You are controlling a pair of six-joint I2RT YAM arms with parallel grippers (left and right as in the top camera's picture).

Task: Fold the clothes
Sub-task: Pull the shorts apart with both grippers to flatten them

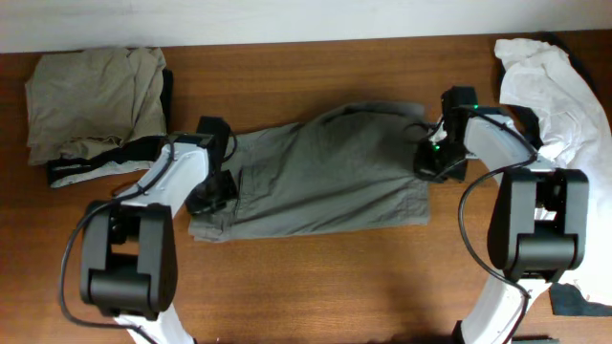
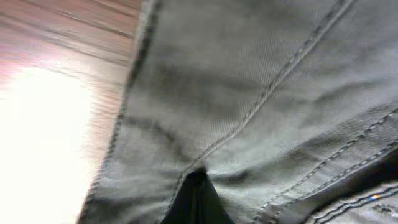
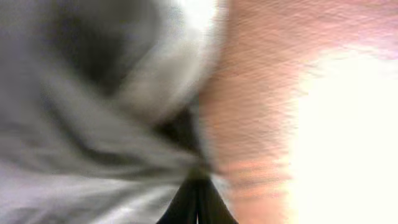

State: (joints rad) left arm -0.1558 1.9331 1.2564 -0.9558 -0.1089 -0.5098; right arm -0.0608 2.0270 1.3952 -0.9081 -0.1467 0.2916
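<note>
The grey-olive shorts (image 1: 325, 177) lie spread flat across the middle of the table. My left gripper (image 1: 210, 196) is at their left edge, its fingers pressed together on the fabric (image 2: 196, 186). My right gripper (image 1: 432, 162) is at their right edge, its fingers closed on the blurred cloth edge (image 3: 198, 186). The shorts fill the left wrist view (image 2: 267, 93) with seams showing. A beige garment (image 1: 91, 96) with black-and-white trim lies at the back left. A white shirt (image 1: 550, 81) lies at the back right.
The wooden table (image 1: 316, 287) shows bare in front of the shorts. A dark cloth scrap (image 1: 583, 304) lies at the front right corner. The wall edge runs along the back.
</note>
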